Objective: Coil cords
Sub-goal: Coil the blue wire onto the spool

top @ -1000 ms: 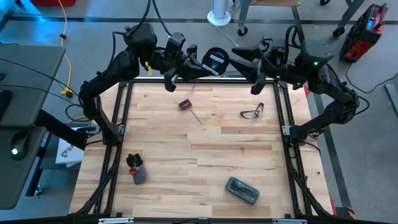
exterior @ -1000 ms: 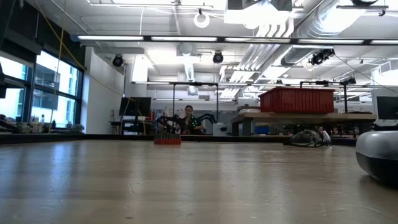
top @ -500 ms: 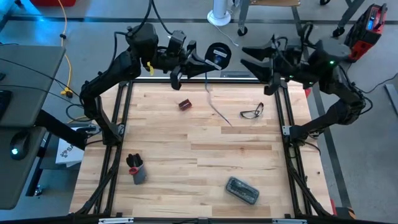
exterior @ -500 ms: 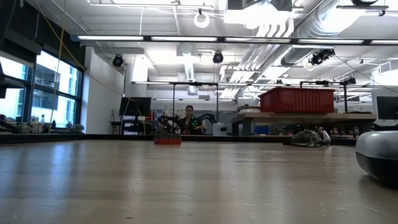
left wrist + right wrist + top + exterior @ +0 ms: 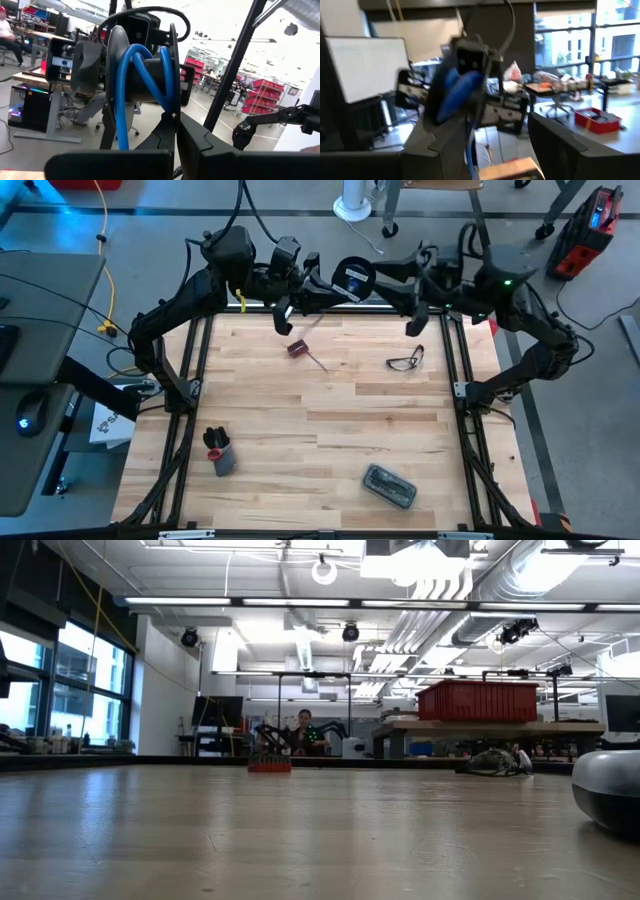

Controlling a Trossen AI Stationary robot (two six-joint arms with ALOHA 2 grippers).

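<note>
The left gripper point(image 5: 322, 288) is clamped on the flange of the round black reel point(image 5: 352, 277), which it holds above the table's point(image 5: 330, 420) far edge near the middle; glossy blue cord point(image 5: 131, 80) is wound round the hub, and the reel's blue-white label is too small to read. The right gripper point(image 5: 405, 288) reaches in just beside the reel with its fingers seemingly parted, though the blurred wrist view leaves contact unclear. A thin strand point(image 5: 316, 362) trails on the wood by a small red object point(image 5: 297, 348) near the far edge.

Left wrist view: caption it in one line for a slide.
Blue cord wound around the hub of a black reel, seen close beyond the left arm's dark fingers, workshop behind.
</note>
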